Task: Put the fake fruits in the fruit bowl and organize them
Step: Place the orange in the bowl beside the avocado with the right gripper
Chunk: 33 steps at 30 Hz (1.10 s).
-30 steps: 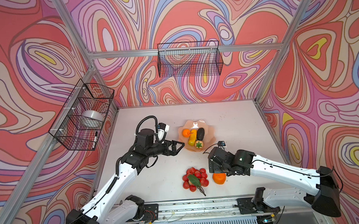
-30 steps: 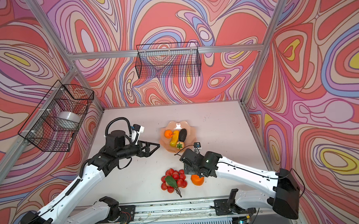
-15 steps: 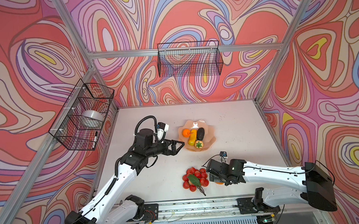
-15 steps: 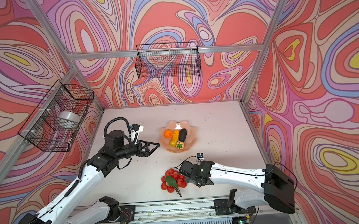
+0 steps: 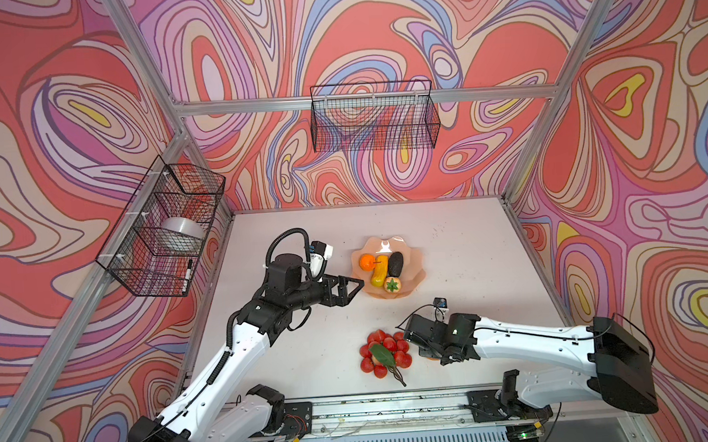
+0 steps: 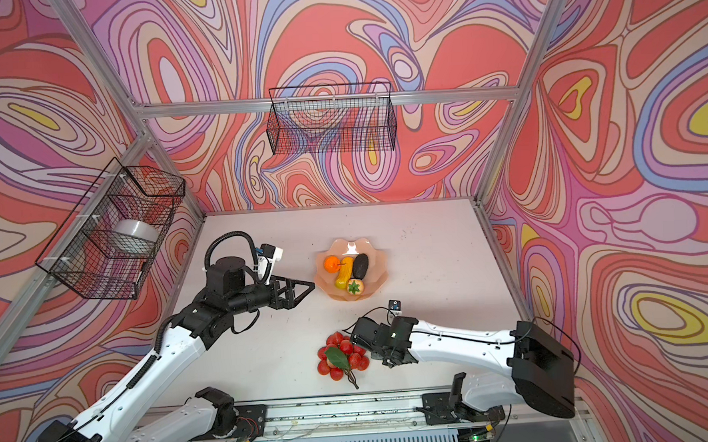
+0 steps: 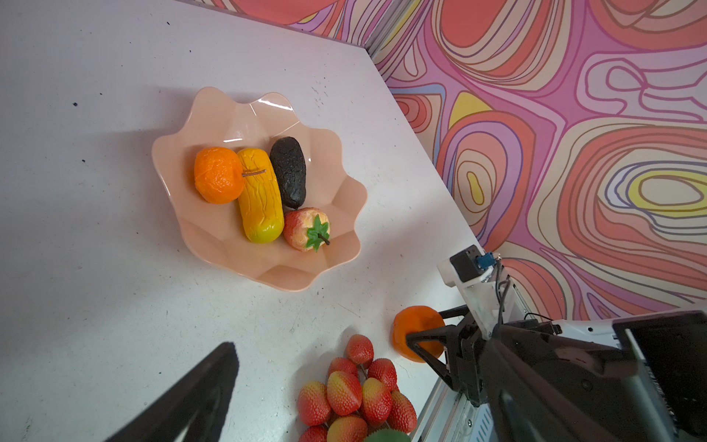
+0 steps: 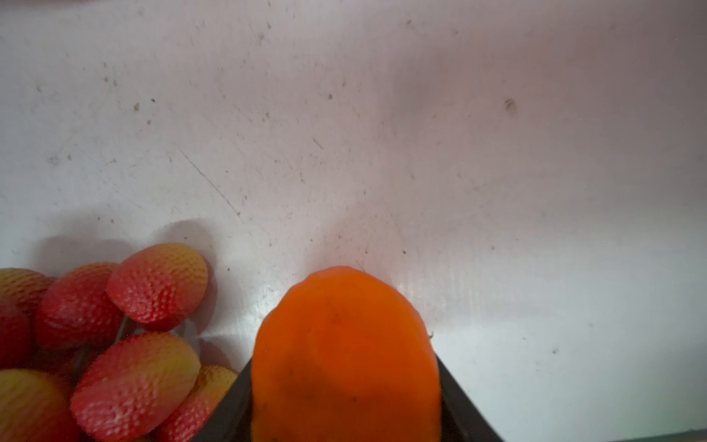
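**Four fruits in the bowl, two left**

The larger orange (image 7: 415, 319) sits between the fingers of my right gripper (image 8: 344, 367), which press on both its sides. It looks to be resting on the bench (image 5: 449, 242), not yet lifted. The cluster of red berries (image 5: 386, 345) lies just beside that gripper.

The fruit bowl (image 7: 267, 281) is well apart from it and holds the small tangerine (image 7: 218, 175), yellow gourd (image 7: 260, 195), dark avocado (image 7: 289, 172) and strawberry (image 7: 302, 229).

My left gripper (image 5: 354, 290) hangs wide apart near the bowl's rim, holding nothing. I judge the task about two-thirds done.
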{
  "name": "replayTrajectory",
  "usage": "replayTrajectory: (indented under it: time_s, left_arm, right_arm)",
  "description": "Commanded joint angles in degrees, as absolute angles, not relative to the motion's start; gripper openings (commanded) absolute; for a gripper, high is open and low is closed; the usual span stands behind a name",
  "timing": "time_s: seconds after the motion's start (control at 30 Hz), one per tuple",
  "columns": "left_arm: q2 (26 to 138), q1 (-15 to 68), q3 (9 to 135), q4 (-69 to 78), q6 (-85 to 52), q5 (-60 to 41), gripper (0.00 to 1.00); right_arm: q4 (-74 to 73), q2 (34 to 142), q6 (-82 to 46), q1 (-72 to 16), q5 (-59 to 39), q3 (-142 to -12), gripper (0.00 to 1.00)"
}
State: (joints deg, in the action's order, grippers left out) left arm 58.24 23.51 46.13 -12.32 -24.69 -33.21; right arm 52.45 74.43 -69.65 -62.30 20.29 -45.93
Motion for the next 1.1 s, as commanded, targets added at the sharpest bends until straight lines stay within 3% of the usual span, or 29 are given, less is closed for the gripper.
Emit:
replayTrajectory:
  time_s: [0.0, 0.2, 0.5, 0.8, 1.07]
  left_arm:
    - [57.8, 23.1, 46.1, -11.4, -24.9, -33.7, 1.00]
    - [57.2, 23.1, 46.2, -12.0, -24.4, -32.5, 1.00]
    - [56.3, 23.0, 46.1, -12.7, -24.2, -30.6, 1.00]
    - [56.5, 23.0, 46.1, -12.6, -24.4, -29.9, 1.00]
    - [56.5, 23.0, 46.1, -12.7, -24.3, -29.6, 1.00]
  right_arm:
    - [59.9, 73.2, -66.8, -62.5, 27.1, -53.8, 0.50]
    - [56.2, 76.8, -53.7, -57.3, 31.0, -68.2, 0.48]
    - [40.4, 88.7, -35.3, -40.8, 23.2, -75.3, 0.47]
    - [36.1, 99.4, -30.0, -34.6, 20.0, -79.3, 0.48]
    - [33.6, 105.4, -29.6, -32.6, 16.1, -79.4, 0.56]
